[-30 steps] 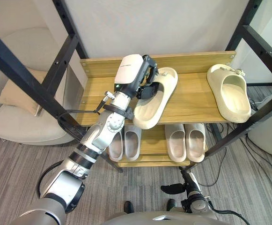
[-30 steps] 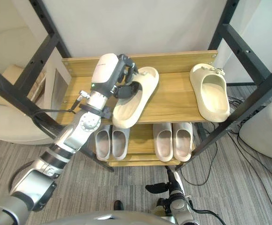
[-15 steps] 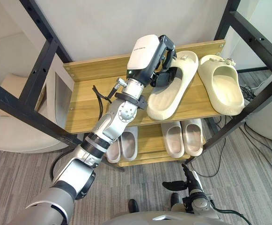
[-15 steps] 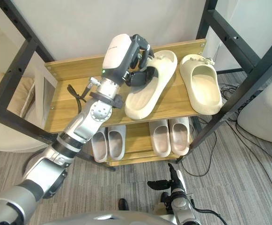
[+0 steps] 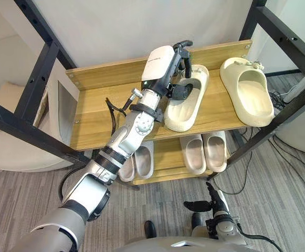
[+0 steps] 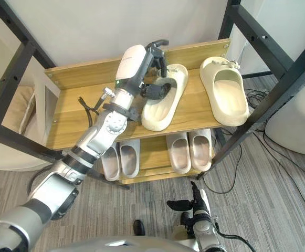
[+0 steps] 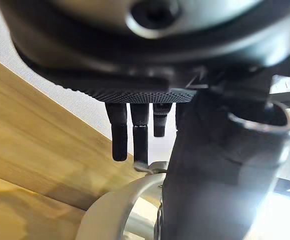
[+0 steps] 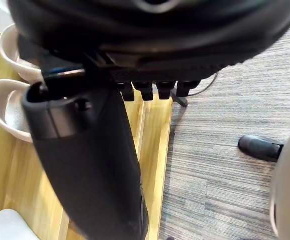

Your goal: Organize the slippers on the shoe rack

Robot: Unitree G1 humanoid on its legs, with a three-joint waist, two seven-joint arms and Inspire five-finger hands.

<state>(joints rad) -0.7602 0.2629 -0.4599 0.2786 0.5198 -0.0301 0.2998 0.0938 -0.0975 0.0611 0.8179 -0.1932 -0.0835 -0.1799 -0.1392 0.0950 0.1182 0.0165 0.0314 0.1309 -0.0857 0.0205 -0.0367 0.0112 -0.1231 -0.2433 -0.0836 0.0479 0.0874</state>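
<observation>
Left eye view: the left hand is hovering over the top shelf of the shoe rack. Its fingers are still partly bent, just starting to open, and gripping nothing. A cream slipper is lying flat on the shelf right under the hand, with the thumb hanging over the slipper's mouth; whether it is touching, I cannot tell. A second slipper is sitting on the same shelf, close beside the first, off to the hand's right. Below the hand, one pair and another pair are resting on the lower shelf.

Right eye view: the right hand is hanging low by the floor with its fingers relaxed, carrying nothing.

Left wrist view: the straight fingers are pointing at the wall, and the slipper's pale rim is curving just beneath them.

Right wrist view: the right hand is showing slack, empty fingers, with the lower shelf and its slippers lying just past them.
</observation>
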